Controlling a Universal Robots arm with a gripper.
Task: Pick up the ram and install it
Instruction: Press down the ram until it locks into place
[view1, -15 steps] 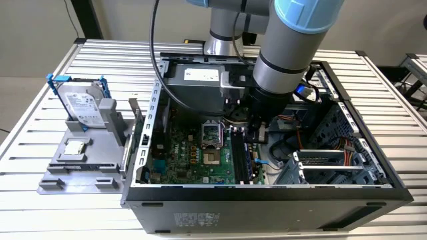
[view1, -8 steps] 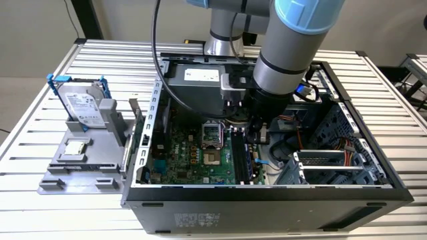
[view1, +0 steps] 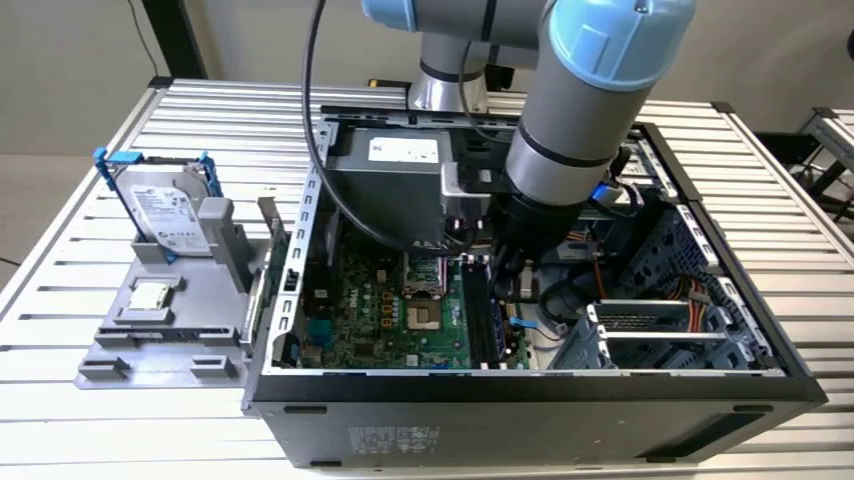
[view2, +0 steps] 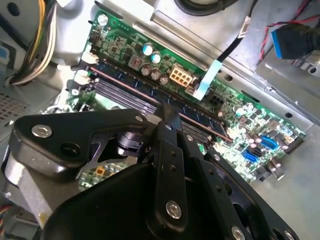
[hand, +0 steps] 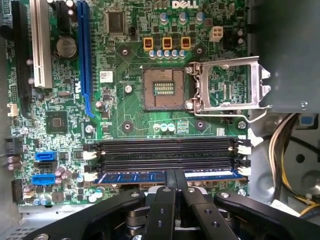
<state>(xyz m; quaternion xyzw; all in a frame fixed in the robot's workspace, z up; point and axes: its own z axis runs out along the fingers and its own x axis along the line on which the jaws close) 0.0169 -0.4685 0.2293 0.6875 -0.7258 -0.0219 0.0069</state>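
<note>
Claw (hand: 175, 182) reaches down inside the open computer case (view1: 534, 385), fingers nearly together pinching the top edge of the ram (hand: 150, 176), which sits in the motherboard's (hand: 130, 95) outermost memory slot.

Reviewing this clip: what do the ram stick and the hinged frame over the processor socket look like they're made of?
The ram looks like a blue circuit board, matte, with darker chips in a row along its face; it sits in a slot, with the gripper closed on its top edge. The socket frame looks like bare stamped metal: silvery, thin-edged, with bright reflections. The alloy can't be told.
</note>
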